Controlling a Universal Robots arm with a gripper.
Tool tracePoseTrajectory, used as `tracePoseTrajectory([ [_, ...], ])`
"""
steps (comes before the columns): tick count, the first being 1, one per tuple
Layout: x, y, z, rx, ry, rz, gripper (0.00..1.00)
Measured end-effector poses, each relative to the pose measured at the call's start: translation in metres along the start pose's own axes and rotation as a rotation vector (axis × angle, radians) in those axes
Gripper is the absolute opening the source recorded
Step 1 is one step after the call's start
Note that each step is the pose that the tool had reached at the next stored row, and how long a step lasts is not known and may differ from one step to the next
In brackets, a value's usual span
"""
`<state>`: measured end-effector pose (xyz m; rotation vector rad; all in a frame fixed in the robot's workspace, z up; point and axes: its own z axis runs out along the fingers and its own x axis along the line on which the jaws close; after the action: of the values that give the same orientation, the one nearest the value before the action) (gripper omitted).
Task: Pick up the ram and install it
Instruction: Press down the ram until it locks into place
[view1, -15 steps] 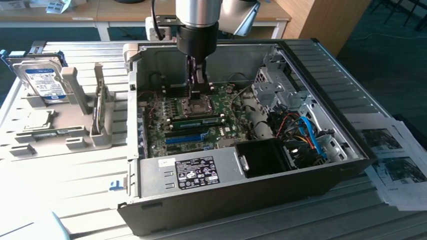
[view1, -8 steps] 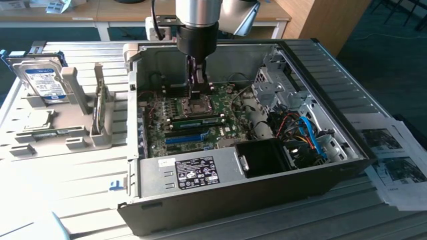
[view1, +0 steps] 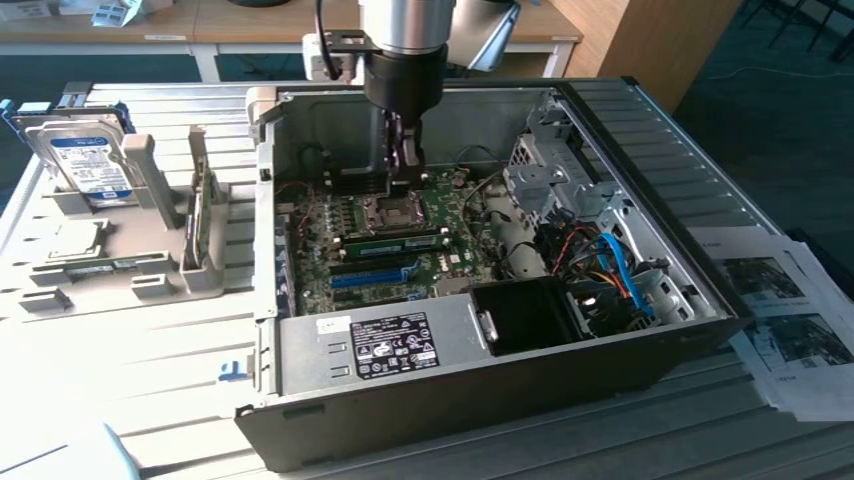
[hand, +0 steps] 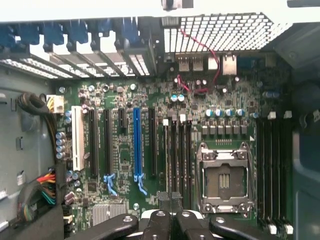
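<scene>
The ram (view1: 390, 241), a thin green stick with dark chips, sits on edge in a memory slot on the motherboard (view1: 314, 275), between the empty processor socket (view1: 396, 211) and the long blue slot (view1: 370, 275). My gripper (view1: 398, 183) hangs inside the open computer case (view1: 467, 400), pointing down above the socket area, apart from the ram. In the wrist view my gripper (hand: 170, 197) is shut, its black fingertips pressed together with nothing between them, over the dark memory slots (hand: 177, 155) beside the socket (hand: 223, 177) and the blue slot (hand: 136, 142).
A grey holder (view1: 160, 270) at the exterior view's left carries a hard drive (view1: 87, 165) and a square silver chip (view1: 74, 240). Inside the case, a drive cage (view1: 547, 165), red and blue cables (view1: 607, 265) and a black fan shroud (view1: 527, 315) crowd the right. Printed papers (view1: 787, 320) lie beside the case.
</scene>
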<state>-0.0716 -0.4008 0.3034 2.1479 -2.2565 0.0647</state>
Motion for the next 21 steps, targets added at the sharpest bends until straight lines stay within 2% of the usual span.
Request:
tracePoseTrajectory([
  [10,-0.001,-0.0224,0.0002,-0.0032,0.0002,0.000,0.10],
  [21,-0.001,-0.0233,0.0002,-0.0033,0.0002,0.000,0.10],
])
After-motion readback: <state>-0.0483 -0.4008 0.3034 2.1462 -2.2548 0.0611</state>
